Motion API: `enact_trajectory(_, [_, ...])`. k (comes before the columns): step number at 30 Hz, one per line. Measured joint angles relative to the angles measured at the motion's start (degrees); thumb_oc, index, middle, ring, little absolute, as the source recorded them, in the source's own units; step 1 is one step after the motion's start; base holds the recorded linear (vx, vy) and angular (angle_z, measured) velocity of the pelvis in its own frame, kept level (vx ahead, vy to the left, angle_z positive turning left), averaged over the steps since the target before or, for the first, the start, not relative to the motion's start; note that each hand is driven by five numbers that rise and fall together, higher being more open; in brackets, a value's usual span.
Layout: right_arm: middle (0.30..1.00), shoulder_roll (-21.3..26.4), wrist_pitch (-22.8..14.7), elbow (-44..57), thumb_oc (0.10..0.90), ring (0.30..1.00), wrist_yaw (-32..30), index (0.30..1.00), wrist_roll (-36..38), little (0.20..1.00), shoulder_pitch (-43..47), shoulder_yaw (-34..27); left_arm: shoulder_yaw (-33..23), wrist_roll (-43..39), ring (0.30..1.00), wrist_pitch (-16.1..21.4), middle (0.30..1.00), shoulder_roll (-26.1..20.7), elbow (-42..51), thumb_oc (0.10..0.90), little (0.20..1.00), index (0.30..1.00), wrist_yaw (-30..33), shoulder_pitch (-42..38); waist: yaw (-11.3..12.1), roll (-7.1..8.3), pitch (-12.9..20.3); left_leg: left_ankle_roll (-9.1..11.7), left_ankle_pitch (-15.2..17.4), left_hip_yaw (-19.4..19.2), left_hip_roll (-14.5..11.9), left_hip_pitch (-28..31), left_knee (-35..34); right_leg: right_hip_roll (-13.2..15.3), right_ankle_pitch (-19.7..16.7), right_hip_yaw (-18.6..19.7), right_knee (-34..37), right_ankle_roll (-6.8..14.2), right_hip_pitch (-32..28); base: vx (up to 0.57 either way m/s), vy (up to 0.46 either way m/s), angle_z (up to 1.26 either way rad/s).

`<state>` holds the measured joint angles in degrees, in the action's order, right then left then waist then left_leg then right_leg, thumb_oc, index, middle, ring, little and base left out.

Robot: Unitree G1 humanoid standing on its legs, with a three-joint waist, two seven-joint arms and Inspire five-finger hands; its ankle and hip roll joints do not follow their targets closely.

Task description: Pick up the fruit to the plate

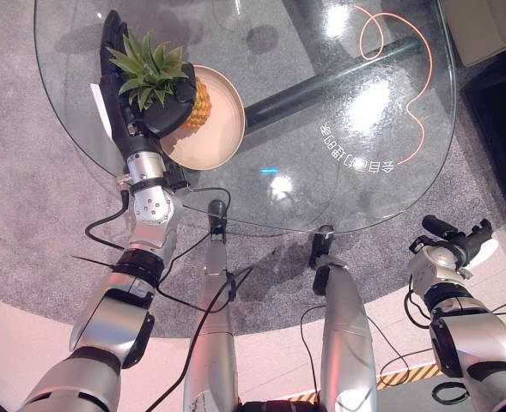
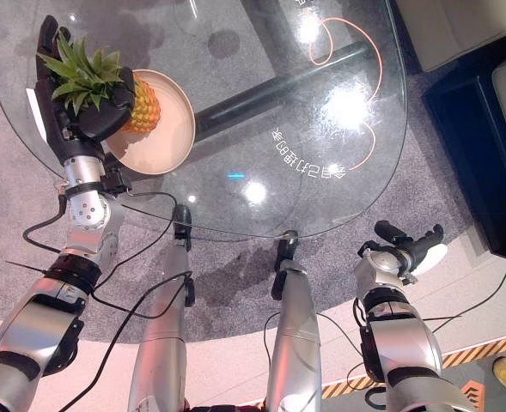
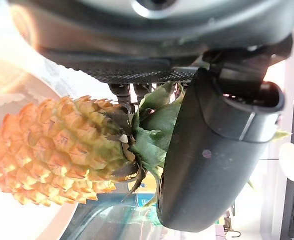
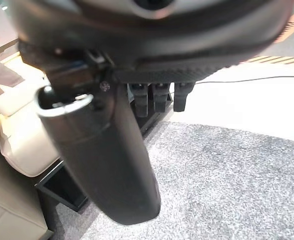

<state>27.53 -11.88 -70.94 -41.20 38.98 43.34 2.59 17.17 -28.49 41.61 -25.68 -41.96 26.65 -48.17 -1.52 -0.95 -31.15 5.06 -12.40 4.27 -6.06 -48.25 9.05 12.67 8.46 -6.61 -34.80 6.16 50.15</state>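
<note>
You are at the placing step: the pineapple (image 1: 198,103) hangs over the plate (image 1: 222,129) on the glass table (image 1: 338,112), its yellow body toward the plate's inner side and its green crown sticking out past the rim toward the fingers of your left hand (image 1: 145,107).

That hand wraps the fruit at the base of the crown. In the left wrist view the thumb (image 3: 216,150) curls across the leaves, and the fingers (image 3: 132,92) close in from the other side, so the grip is clenched on the crown end while the body juts out beyond the fingertips over the pale plate surface. Whether the body already rests on the plate or hangs just above it, you cannot tell from here.

The next move, as I judge it, calls for easing the fruit down until the plate bears it, then releasing the thumb and fingers without dragging the leaves along. A pineapple lying on its side may roll toward the rim, so let go slowly.

Your right hand (image 2: 403,245) sits idle, well apart from the fruit, off the table edge above the carpet (image 4: 226,180), fingers relaxed and holding nothing.
</note>
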Motion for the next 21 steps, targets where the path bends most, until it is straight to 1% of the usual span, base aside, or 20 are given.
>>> enact_trajectory(2, [0.900, -0.1, 0.0, 0.0, 0.800, 0.900, 0.1, 0.900, 0.0, 0.900, -0.2, -0.2, -0.1, 0.0, 0.900, 0.1, 0.900, 0.0, 0.6, 0.800, 0.900, 0.900, 0.0, 0.8, 0.1, -0.01, 0.0, 0.0, 0.0, 0.0, 0.0, 0.0, 0.0, 0.0, 0.0, 0.0, 0.0, 0.0, 0.0, 0.00, 0.000, 0.00])
enact_trajectory(4, [0.900, -0.2, 0.0, 0.0, 0.800, 0.900, 2.2, 0.900, 0.5, 0.900, -0.8, -0.4, -0.2, 0.0, 0.900, 0.1, 0.900, 0.0, 1.3, 0.800, 0.900, 0.900, 0.0, 1.4, 0.3, -0.01, 0.0, 0.0, 0.0, 0.1, 0.0, 0.0, 0.0, 0.0, 0.0, -0.1, 0.0, 0.0, 0.0, 0.00, 0.000, 0.00])
enact_trajectory(6, [0.900, -0.3, 0.1, 0.0, 0.800, 0.900, 6.0, 0.900, 2.9, 0.900, -1.4, -0.4, -0.2, 0.0, 0.900, 0.1, 0.900, 0.0, 1.7, 0.800, 0.900, 0.900, -0.1, 1.9, 0.6, -0.01, 0.0, 0.0, 0.0, 0.1, 0.0, 0.1, 0.0, 0.0, 0.0, -0.1, 0.0, 0.0, -0.1, 0.00, -0.015, 0.00])
enact_trajectory(7, [0.900, -0.3, 1.0, 0.0, 0.800, 0.900, 10.1, 0.900, 6.1, 0.900, -2.0, -0.5, -0.3, 0.0, 0.900, 0.1, 0.900, 0.1, 2.2, 0.800, 0.900, 0.900, -0.2, 2.4, 1.0, -0.01, 0.0, 0.0, 0.0, 0.1, 0.0, 0.2, 0.0, 0.0, 0.0, -0.1, 0.0, 0.0, -0.2, 0.00, -0.035, 0.01])
enact_trajectory(8, [0.900, -0.3, 2.5, 0.0, 0.800, 0.900, 13.9, 0.900, 8.4, 0.900, -2.4, -0.7, -0.6, 0.1, 0.900, 0.1, 0.900, 0.2, 2.7, 0.800, 0.900, 0.900, -0.4, 2.9, 1.1, -0.01, 0.0, 0.0, 0.0, 0.2, 0.0, 0.2, 0.0, 0.0, 0.0, -0.2, 0.0, -0.1, -0.3, 0.00, -0.032, 0.01])
enact_trajectory(9, [0.900, -0.4, 3.4, -0.1, 0.800, 0.900, 15.5, 0.900, 9.2, 0.900, -2.6, -0.9, -0.8, 0.1, 0.900, 0.1, 0.900, 0.3, 2.7, 0.800, 0.900, 0.900, -0.6, 3.1, 1.2, -0.01, 0.0, 0.0, 0.0, 0.2, 0.0, 0.2, 0.0, 0.0, 0.0, -0.2, 0.0, -0.1, -0.3, 0.00, -0.033, 0.02])
enact_trajectory(12, [0.900, -1.2, 9.9, -0.8, 0.800, 0.900, 24.3, 0.900, 13.0, 0.900, -3.7, -1.0, -1.7, 0.1, 0.900, 0.1, 0.900, 0.6, 2.9, 0.800, 0.900, 0.900, -1.2, 4.0, 1.4, -0.01, 0.0, 0.0, 0.0, 0.8, 0.0, 0.2, 0.0, 0.0, 0.1, -0.8, 0.0, -0.1, -0.7, 0.00, -0.041, 0.06])
enact_trajectory(13, [0.900, -1.6, 11.8, -1.6, 0.800, 0.900, 26.7, 0.900, 13.2, 0.900, -3.7, -1.0, -2.3, 0.1, 0.900, 0.1, 0.900, 0.7, 3.2, 0.800, 0.900, 0.900, -1.2, 4.3, 1.5, -0.01, 0.0, -0.1, -0.1, 1.1, 0.0, 0.2, 0.0, 0.0, 0.1, -1.1, 0.0, -0.2, -0.9, 0.00, -0.025, 0.07])
enact_trajectory(14, [0.900, -1.8, 12.6, -1.9, 0.800, 0.900, 27.6, 0.900, 13.5, 0.900, -3.8, -1.0, -2.4, 0.1, 0.900, 0.1, 0.900, 0.7, 3.4, 0.800, 0.900, 0.900, -1.2, 4.4, 1.6, -0.01, 0.0, -0.1, -0.1, 1.1, 0.0, 0.2, 0.0, 0.0, 0.2, -1.1, 0.0, -0.2, -0.9, 0.01, -0.031, 0.05])
enact_trajectory(15, [0.900, -2.0, 14.2, -2.6, 0.800, 0.900, 29.8, 0.900, 13.9, 0.900, -3.8, -1.0, -2.8, 0.1, 0.900, 0.1, 0.900, 0.7, 4.3, 0.800, 0.900, 0.900, -1.2, 5.3, 1.7, -0.01, 0.0, -0.1, 0.0, 1.1, 0.0, 0.2, -0.1, 0.0, 0.2, -1.1, 0.0, -0.2, -0.9, 0.00, 0.000, 0.00])
enact_trajectory(19, [0.900, -2.1, 17.9, -3.0, 0.800, 0.900, 34.6, 0.900, 13.9, 0.900, -4.8, -1.0, -2.9, 0.2, 0.900, 0.1, 0.900, 0.9, 5.6, 0.800, 0.900, 0.900, -1.3, 6.6, 1.9, -0.01, 0.0, -0.1, 0.0, 1.2, 0.0, 0.3, -0.1, 0.0, 0.2, -1.3, 0.0, -0.2, -1.1, 0.00, -0.008, 0.00])
enact_trajectory(21, [0.900, -2.1, 19.1, -3.0, 0.800, 0.900, 35.8, 0.900, 13.9, 0.900, -5.1, -1.0, -2.9, 0.3, 0.900, 0.1, 0.900, 1.0, 6.6, 0.800, 0.900, 0.900, -1.3, 7.0, 1.9, -0.01, 0.0, -0.1, -0.1, 1.2, 0.0, 0.3, -0.1, 0.0, 0.2, -1.4, 0.0, -0.2, -1.2, 0.01, -0.034, 0.01])
